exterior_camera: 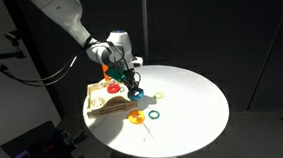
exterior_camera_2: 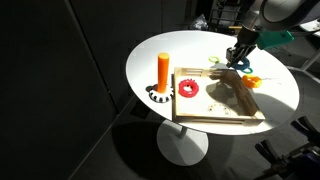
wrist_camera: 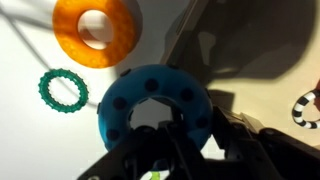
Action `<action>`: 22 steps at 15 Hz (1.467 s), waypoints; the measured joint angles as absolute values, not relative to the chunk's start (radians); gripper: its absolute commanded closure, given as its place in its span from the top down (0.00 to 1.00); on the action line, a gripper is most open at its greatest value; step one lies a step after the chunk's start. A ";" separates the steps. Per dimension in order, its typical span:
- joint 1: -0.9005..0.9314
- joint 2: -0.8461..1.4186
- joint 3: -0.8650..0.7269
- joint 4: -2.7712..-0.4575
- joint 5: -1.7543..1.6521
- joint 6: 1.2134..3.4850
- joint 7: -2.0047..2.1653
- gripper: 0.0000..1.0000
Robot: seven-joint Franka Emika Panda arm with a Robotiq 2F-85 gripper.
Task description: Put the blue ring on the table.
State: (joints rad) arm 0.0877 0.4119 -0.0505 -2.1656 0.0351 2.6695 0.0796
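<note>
The blue ring (wrist_camera: 152, 98) is a chunky light-blue ring with dark dots. It fills the middle of the wrist view, and my gripper (wrist_camera: 160, 140) is shut on its near rim, with one finger in its hole. In an exterior view the gripper (exterior_camera: 132, 82) holds the ring (exterior_camera: 136, 92) just above the white round table (exterior_camera: 188, 101), beside the far edge of the wooden tray (exterior_camera: 103, 102). In the other exterior view the gripper (exterior_camera_2: 240, 62) hangs over the tray's far corner.
An orange ring (wrist_camera: 97, 30) and a thin dark green ring (wrist_camera: 63, 90) lie on the table close by. A yellow ring (exterior_camera: 159, 95) lies farther off. A red ring (exterior_camera_2: 188, 88) sits on the tray (exterior_camera_2: 215, 105). An orange peg (exterior_camera_2: 163, 68) stands in a striped ring (exterior_camera_2: 158, 96).
</note>
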 measured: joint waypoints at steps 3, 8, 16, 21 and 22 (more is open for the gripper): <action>0.088 0.387 -0.080 -2.209 0.006 2.669 0.111 0.10; 0.086 0.369 -0.119 -2.273 -0.017 2.669 0.146 0.10; 0.066 0.372 -0.138 -2.327 -0.018 2.670 0.155 0.10; 0.066 0.387 -0.154 -2.329 -0.038 2.671 0.164 0.59; 0.066 0.390 -0.156 -2.329 -0.041 2.671 0.165 0.66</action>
